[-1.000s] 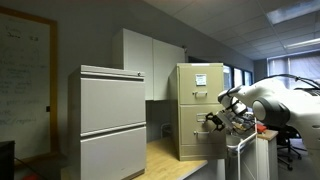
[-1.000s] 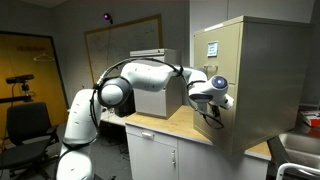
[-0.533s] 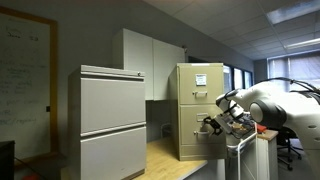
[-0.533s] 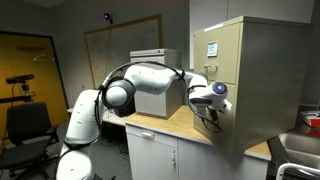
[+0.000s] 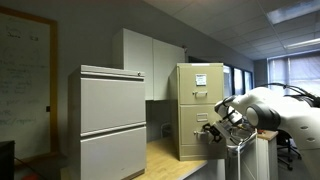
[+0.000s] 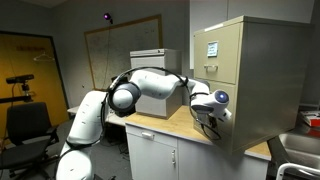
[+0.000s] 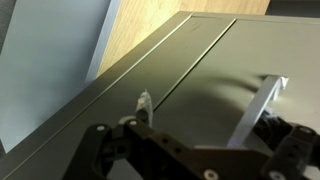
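Note:
A beige filing cabinet (image 5: 197, 105) (image 6: 255, 80) stands on a wooden counter (image 6: 170, 125). My gripper (image 5: 211, 131) (image 6: 209, 119) hangs close in front of its lower drawer in both exterior views. In the wrist view the gripper (image 7: 212, 122) is open and faces the grey drawer front (image 7: 190, 70). A silver bar handle (image 7: 258, 110) slants between the two fingers, nearer the right one. The left fingertip (image 7: 145, 102) stands a little off the drawer face. Nothing is gripped.
A slightly shorter light-grey two-drawer cabinet (image 5: 112, 120) (image 6: 152, 72) stands further along the counter (image 5: 165, 152). White wall cupboards (image 5: 150, 60) hang behind. A whiteboard (image 6: 122, 50), an office chair (image 6: 28, 125) and a doorway are beyond the robot's base (image 6: 80, 140).
The arm has come down a little and moved closer to the cabinet's lower drawer. The jaws have stayed open.

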Controlling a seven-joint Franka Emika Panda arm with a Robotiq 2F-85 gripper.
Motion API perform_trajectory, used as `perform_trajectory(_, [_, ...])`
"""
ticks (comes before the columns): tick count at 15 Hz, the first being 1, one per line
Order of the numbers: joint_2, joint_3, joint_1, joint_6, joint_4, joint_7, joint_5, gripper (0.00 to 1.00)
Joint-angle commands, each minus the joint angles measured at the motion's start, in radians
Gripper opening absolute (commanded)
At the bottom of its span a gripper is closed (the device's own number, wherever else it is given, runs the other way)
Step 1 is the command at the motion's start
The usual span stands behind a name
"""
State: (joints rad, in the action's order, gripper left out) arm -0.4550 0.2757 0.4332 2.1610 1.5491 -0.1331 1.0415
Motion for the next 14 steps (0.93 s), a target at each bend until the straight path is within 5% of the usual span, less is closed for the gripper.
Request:
perform_trajectory(1, [-0.043,-0.004,0.021,-0.006,-0.032,0.065,-0.019,0.74])
perform_trajectory(4, [-0.022,-0.001,0.021,-0.019,-0.021,0.099,-0.022,0.64])
perform_trajectory(11, [0.085,0.008,-0.012,-0.051,-0.007,0.135,-0.114,0.08])
perform_trajectory(14, [0.124,0.006,-0.037,-0.067,0.005,0.108,-0.234,0.12])
